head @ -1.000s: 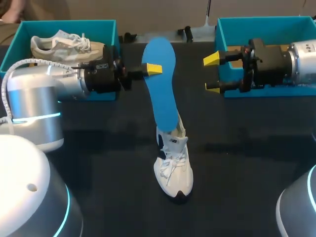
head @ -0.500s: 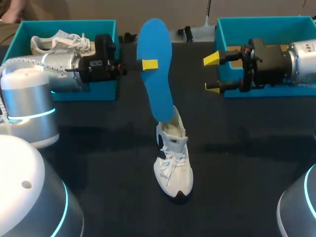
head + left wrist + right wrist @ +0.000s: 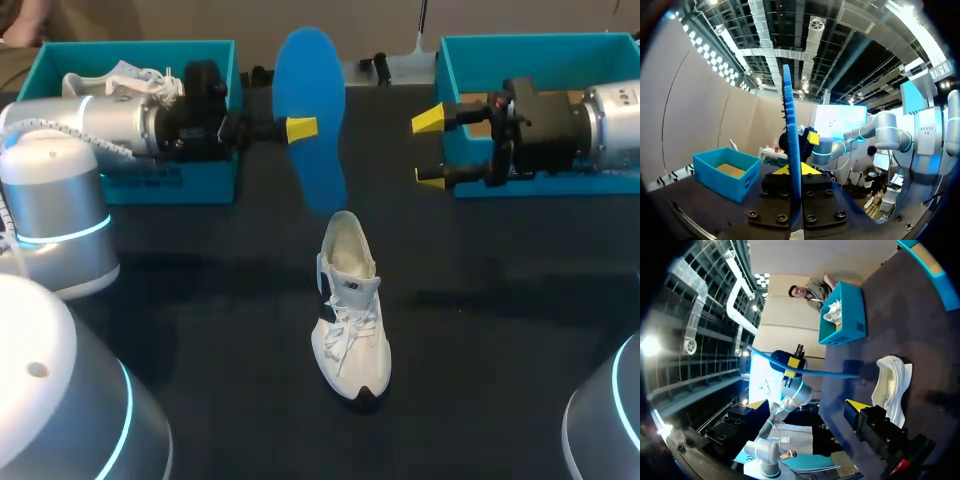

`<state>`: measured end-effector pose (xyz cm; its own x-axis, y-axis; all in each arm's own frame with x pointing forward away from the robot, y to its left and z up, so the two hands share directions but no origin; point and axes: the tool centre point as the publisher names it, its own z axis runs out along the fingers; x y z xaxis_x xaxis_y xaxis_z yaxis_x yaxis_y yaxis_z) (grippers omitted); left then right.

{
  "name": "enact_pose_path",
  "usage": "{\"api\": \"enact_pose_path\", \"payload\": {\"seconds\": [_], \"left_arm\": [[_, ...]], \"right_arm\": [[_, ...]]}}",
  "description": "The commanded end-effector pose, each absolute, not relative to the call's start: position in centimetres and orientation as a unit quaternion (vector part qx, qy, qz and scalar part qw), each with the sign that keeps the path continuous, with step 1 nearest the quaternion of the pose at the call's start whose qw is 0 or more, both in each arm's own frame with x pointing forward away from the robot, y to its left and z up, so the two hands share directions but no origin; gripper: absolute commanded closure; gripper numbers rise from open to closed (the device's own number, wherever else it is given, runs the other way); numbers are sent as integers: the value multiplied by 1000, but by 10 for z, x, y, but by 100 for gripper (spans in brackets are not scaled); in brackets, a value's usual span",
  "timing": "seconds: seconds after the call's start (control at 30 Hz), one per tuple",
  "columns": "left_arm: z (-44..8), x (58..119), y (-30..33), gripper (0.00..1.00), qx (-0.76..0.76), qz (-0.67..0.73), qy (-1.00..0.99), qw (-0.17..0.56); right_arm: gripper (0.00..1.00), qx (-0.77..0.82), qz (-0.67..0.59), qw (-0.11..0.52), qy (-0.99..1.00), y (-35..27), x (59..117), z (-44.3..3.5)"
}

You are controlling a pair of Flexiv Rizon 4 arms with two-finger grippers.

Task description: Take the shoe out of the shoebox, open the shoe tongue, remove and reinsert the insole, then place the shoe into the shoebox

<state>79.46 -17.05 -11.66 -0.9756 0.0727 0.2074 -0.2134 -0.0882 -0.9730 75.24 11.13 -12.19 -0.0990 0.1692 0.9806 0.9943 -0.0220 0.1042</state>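
Blue insole (image 3: 311, 80) — white shoe (image 3: 348, 322) — black table (image 3: 500, 350).

The left arm (image 3: 100, 118) and right arm (image 3: 612, 108) were smooth silver cylinders with glowing cyan rings (image 3: 62, 233) far behind each end effector. The left end effector (image 3: 298, 128) and right end effector (image 3: 430, 150) were black with yellow tips. A white ribbed cable (image 3: 95, 142) followed the left arm; screws (image 3: 809, 218) studded its black plate (image 3: 824, 201).

At the far left of my black table (image 3: 480, 330) lies a pale grey lace-up sneaker (image 3: 128, 78); small black fittings (image 3: 378, 66) sit along the table's far edge.
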Motion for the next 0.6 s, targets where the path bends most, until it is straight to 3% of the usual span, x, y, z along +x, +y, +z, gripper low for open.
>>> {"api": "enact_pose_path", "payload": {"seconds": [0.03, 0.6], "left_arm": [[-113, 792, -168, 100, -190, 722, -633, -205], [-110, 792, -168, 100, -199, 722, -626, -217]], "right_arm": [[0, -523, -489, 421, -557, 113, 753, -122], [0, -523, -489, 421, -557, 113, 753, -122]]}}
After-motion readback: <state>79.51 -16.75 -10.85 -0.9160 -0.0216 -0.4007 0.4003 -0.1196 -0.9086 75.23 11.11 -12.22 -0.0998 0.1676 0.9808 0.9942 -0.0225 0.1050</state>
